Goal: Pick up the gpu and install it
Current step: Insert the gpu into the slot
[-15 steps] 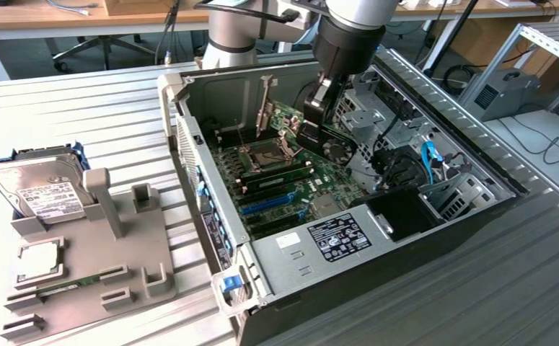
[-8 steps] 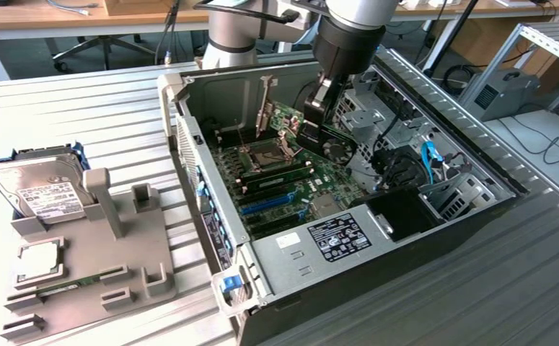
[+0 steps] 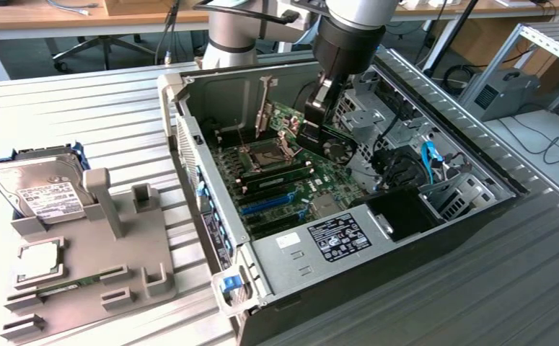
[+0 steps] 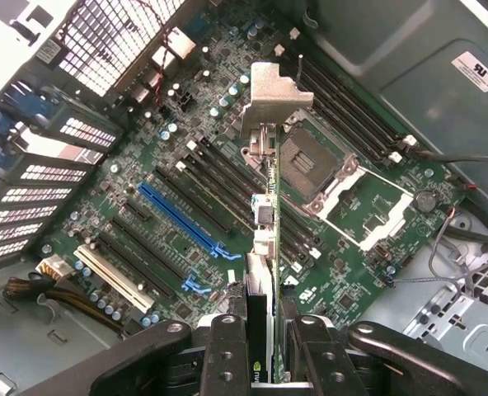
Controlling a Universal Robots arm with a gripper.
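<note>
The gripper (image 4: 269, 351) is clamping the gpu (image 4: 262, 289) between its fingers, holding it inside the case (image 3: 472, 216) above the motherboard (image 4: 145, 165). The card is standing on edge, its long axis running away from the fingers, silver bracket (image 4: 273, 95) leading. It is showing as thin and black with a green edge.

A robotics lab is suggested: an open computer case (image 3: 284, 277) on a ribbed aluminium counter (image 3: 86, 108), with wooden desks (image 3: 29, 14), an office chair base (image 3: 97, 47) and floor cables (image 3: 556, 144) seen behind.
</note>
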